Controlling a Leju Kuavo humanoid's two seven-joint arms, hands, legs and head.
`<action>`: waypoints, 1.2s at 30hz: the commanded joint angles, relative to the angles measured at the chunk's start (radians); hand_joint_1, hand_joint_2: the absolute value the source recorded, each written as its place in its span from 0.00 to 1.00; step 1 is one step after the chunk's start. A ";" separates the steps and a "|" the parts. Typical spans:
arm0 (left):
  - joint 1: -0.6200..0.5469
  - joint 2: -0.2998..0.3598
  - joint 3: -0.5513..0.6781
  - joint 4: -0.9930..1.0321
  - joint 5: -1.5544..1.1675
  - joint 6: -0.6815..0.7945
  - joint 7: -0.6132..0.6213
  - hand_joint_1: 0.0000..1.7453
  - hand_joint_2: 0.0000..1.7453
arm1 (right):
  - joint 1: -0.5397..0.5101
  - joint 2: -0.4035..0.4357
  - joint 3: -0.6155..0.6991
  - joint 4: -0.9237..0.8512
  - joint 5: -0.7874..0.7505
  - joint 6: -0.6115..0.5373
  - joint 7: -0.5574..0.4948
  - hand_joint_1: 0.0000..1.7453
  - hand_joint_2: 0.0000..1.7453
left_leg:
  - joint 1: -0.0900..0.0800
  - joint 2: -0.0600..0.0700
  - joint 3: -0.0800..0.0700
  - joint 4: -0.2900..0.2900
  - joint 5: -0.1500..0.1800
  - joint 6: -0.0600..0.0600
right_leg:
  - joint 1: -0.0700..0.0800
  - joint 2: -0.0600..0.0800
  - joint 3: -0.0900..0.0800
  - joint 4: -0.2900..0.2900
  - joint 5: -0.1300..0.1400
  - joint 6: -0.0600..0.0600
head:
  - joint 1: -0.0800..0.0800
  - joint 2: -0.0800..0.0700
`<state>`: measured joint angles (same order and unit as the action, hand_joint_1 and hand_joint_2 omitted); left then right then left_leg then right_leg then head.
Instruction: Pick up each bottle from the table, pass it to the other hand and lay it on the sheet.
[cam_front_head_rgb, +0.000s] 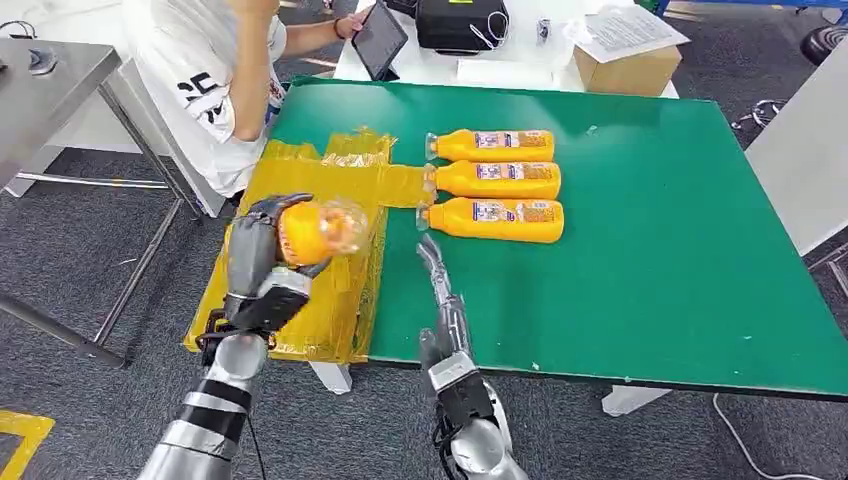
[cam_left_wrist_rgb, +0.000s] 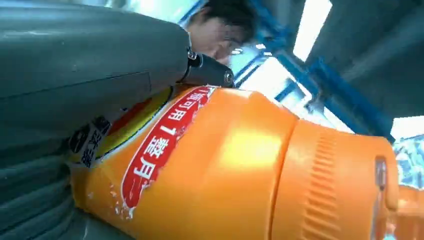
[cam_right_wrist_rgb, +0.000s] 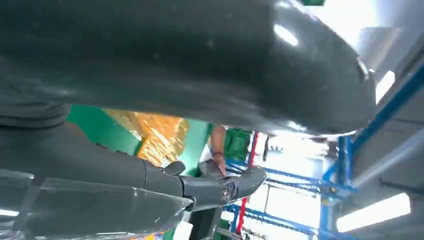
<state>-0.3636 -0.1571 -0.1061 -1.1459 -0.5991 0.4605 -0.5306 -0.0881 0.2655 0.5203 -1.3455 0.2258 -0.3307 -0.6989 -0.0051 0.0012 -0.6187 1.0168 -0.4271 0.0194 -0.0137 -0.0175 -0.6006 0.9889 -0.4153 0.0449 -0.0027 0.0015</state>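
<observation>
The left hand (cam_front_head_rgb: 262, 250) grips an orange bottle (cam_front_head_rgb: 315, 228) above the yellow sheet (cam_front_head_rgb: 330, 300); the right hand (cam_front_head_rgb: 440, 285) is spread open and empty, three bottles (cam_front_head_rgb: 497, 180) beyond it on the green surface (cam_front_head_rgb: 650, 250). In the left wrist view, fingers (cam_left_wrist_rgb: 90, 60) clasp the bottle's label. In the right wrist view, the fingers (cam_right_wrist_rgb: 210, 187) hold nothing. The handover looks done; the next move is lowering the bottle onto the sheet and releasing.

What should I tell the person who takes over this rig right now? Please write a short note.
Left hand: holds one orange bottle above the yellow sheet, not yet laid down.
Right hand: holds nothing, fingers extended towards the bottles on the green table.
Three orange bottles lie side by side on the table, just right of the sheet.
Done: one bottle picked up.
Left: lay this bottle on the sheet, then move the other three.
</observation>
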 joint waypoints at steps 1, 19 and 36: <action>-0.108 0.060 -0.036 0.186 -0.028 0.012 0.017 1.00 1.00 | -0.032 -0.046 0.026 -0.021 -0.015 -0.003 0.001 0.00 0.00 | 0.002 0.001 0.005 -0.001 -0.001 -0.002 | 0.002 0.003 0.005 -0.002 0.000 -0.002 | 0.000 0.000; -0.387 0.217 -0.234 0.689 -0.563 -0.205 0.124 1.00 1.00 | -0.027 -0.065 0.057 -0.096 -0.049 0.087 0.001 0.00 0.00 | 0.002 0.002 0.006 -0.001 -0.001 -0.003 | 0.002 0.004 0.005 -0.001 0.000 -0.003 | 0.000 0.000; -0.389 0.217 -0.176 0.724 -0.486 -0.326 0.116 1.00 1.00 | -0.027 -0.046 0.052 -0.054 -0.062 0.111 0.001 0.00 0.00 | 0.003 0.002 0.005 0.000 -0.001 -0.003 | 0.002 0.004 0.005 -0.001 -0.001 -0.003 | 0.000 0.000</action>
<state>-0.6896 0.0469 -0.2941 -0.5299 -1.1074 0.1812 -0.4162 -0.0896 0.2415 0.5573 -1.4549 0.1781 -0.2316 -0.6992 -0.0050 0.0021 -0.6192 1.0168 -0.4262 0.0186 -0.0137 -0.0162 -0.6013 0.9895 -0.4148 0.0448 -0.0023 0.0015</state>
